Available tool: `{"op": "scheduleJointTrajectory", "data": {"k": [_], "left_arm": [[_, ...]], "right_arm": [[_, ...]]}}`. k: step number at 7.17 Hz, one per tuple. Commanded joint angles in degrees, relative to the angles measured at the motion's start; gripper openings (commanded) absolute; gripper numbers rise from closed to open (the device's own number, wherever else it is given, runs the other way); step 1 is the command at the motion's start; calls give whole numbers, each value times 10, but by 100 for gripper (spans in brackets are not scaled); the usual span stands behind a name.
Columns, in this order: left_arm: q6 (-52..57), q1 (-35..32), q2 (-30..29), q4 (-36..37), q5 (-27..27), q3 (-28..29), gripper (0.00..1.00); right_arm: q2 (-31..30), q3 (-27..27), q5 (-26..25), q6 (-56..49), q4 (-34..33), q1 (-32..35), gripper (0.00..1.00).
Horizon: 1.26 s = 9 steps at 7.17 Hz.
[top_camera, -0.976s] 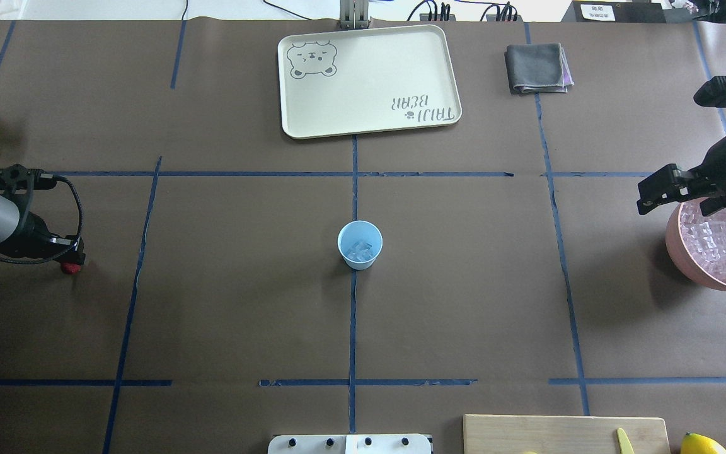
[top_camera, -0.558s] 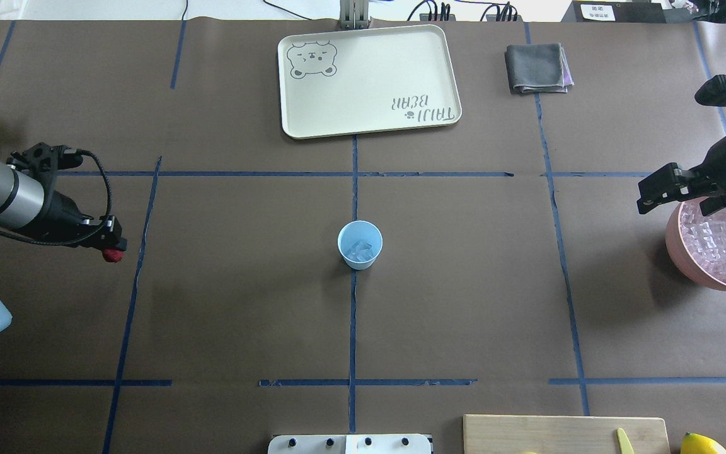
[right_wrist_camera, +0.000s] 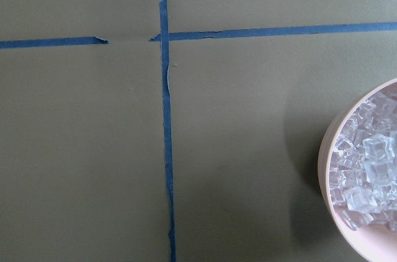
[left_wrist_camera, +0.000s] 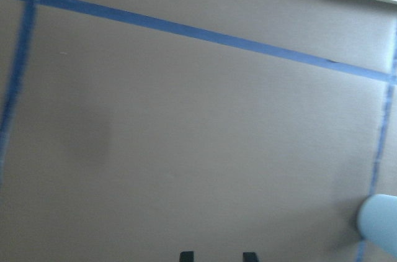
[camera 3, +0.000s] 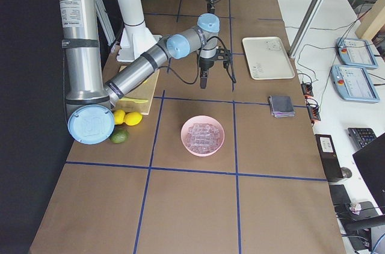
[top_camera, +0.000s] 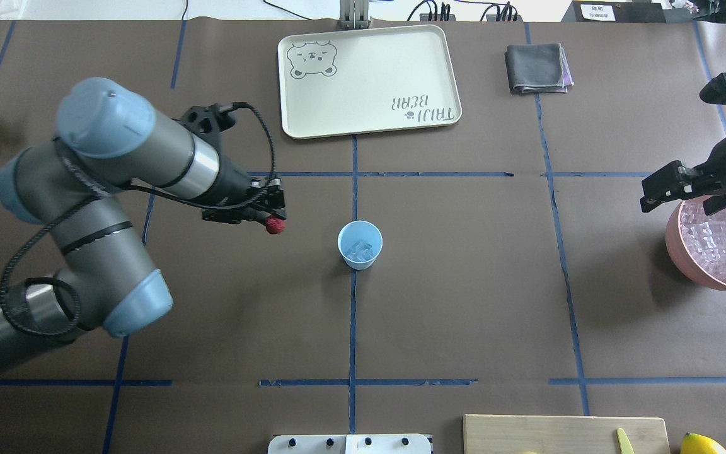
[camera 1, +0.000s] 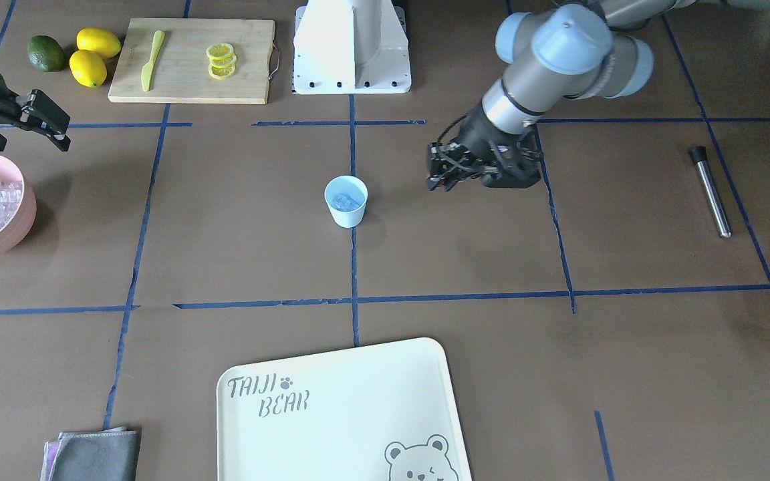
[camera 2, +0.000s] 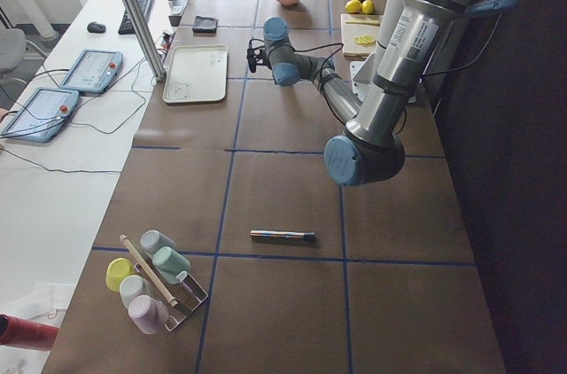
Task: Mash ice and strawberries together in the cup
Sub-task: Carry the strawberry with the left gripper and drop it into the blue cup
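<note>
While the left arm is reaching out over the table (top_camera: 464, 302), its gripper (top_camera: 273, 219) is squeezing a red strawberry (top_camera: 275, 226) between its tips. The strawberry is hanging in the air near the cup (camera 1: 347, 215), on the robot's left side of it and not over it. The cup is standing upright in the middle of the table, right on a blue tape line (top_camera: 352, 328). Some ice (top_camera: 360, 251) is lying inside the cup.

The right gripper (camera 1: 32, 141) is hanging over the table just beside a pink bowl (top_camera: 673, 249). Its two fingers are standing apart, and nothing is sitting between them. The bowl is sitting at the robot's right end of the table and is holding many more ice cubes.

A pale tray (top_camera: 369, 75) with a bear drawn on it is lying at the far side of the table, and a grey cloth (top_camera: 534, 66) is lying folded near it. On the robot's side, a board (camera 1: 184, 83) is carrying a yellow knife (camera 1: 151, 57) and some lemon slices (camera 1: 220, 60). Two lemons (camera 1: 89, 68) and a lime (camera 1: 46, 53) are lying beside the board. A metal stick (camera 1: 711, 194) is lying flat on the robot's left side, well apart from the cup.
</note>
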Motion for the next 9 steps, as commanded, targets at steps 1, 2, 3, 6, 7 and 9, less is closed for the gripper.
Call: {"op": "scheduleJointTrajectory", "data": {"k": [1,2,3,6,7,9], "left_arm": [[-13,50,-70,26,46,39,0],[-25,55,-79,25,50,41,0],[-23,62,-89,24,51,55,1],[-21,62,-135,25,66,107,6],[-21,62,-134,26,66,106,9],[-20,61,-133,26,67,105,66]], "right_arm": [[-2,0,0,0,1,0,100],[-2,0,0,0,1,-1,100],[-2,0,0,0,1,0,100],[-3,1,0,0,1,0,100],[-3,2,0,0,1,0,100],[-3,1,0,0,1,0,100]]}}
